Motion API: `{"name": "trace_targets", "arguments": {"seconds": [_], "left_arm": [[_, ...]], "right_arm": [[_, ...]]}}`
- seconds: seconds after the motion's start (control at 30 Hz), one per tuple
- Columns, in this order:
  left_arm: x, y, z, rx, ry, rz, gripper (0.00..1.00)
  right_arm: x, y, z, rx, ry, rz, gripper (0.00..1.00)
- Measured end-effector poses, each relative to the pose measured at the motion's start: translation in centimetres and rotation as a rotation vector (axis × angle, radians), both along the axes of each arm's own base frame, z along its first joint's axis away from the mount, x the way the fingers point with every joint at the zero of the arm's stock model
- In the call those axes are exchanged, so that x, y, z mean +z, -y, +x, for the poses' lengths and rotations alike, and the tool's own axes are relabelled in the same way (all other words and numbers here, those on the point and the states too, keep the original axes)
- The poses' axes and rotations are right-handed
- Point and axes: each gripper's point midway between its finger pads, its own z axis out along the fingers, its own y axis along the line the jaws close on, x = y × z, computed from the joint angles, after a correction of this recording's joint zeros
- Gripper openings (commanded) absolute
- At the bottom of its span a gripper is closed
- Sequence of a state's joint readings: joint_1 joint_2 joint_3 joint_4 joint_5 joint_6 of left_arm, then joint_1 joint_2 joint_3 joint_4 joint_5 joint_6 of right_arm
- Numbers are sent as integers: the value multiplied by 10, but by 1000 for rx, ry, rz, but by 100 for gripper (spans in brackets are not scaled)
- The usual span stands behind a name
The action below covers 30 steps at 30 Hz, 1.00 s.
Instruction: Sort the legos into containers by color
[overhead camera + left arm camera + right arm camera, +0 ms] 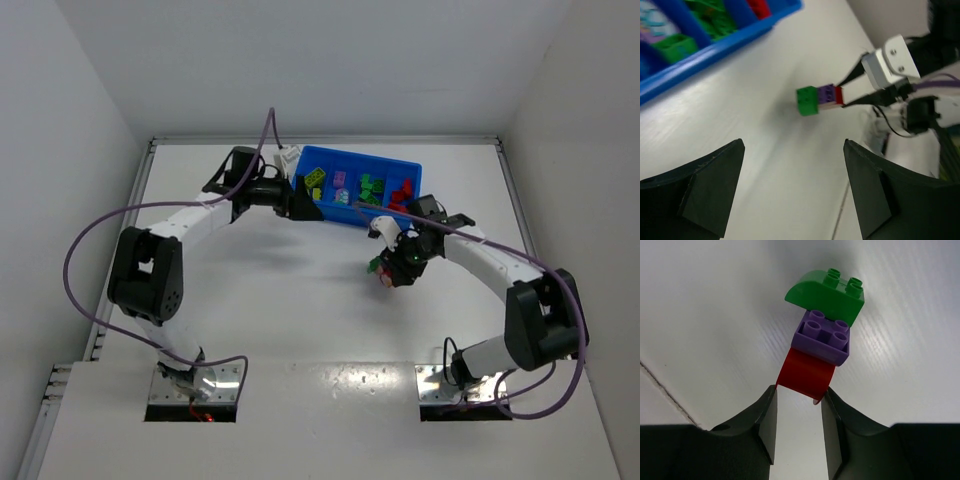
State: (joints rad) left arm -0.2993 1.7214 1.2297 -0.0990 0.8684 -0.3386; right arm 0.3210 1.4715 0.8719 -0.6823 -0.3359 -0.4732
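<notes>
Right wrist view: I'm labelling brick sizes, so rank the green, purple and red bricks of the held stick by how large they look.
1. green brick
2. purple brick and red brick look alike. The red one is nearest the camera and pinched in the right pincer, so I won't rank them.

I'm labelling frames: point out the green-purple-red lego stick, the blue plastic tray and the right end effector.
Green-purple-red lego stick (822, 337): right wrist view, purple middle brick.
Bright-blue plastic tray (715, 52): left wrist view, near outer wall.
Right end effector (799, 392): right wrist view, midway between its fingertips.
</notes>
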Motion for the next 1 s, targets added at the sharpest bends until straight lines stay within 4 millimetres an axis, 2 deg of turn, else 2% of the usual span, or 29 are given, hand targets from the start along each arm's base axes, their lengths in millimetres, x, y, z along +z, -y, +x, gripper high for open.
{"name": "trace_targets", "arguments": {"seconds": [0.2,0.37,0.6,0.73,1.0], "left_arm": [[21,36,-42,-244,-20,-96,83],[21,60,-51,-362,-41,-107,82],[2,66,-56,-384,-104,-77,82],[-1,65,-52,-362,-103,-55,82],[-5,65,-43,-330,-80,-19,82]], "right_arm": [[49,-30,25,71,178,140,0],[78,-52,47,115,300,193,0],[97,-74,52,148,350,225,0],[103,-85,49,172,362,239,0],[111,-94,45,186,380,258,0]]}}
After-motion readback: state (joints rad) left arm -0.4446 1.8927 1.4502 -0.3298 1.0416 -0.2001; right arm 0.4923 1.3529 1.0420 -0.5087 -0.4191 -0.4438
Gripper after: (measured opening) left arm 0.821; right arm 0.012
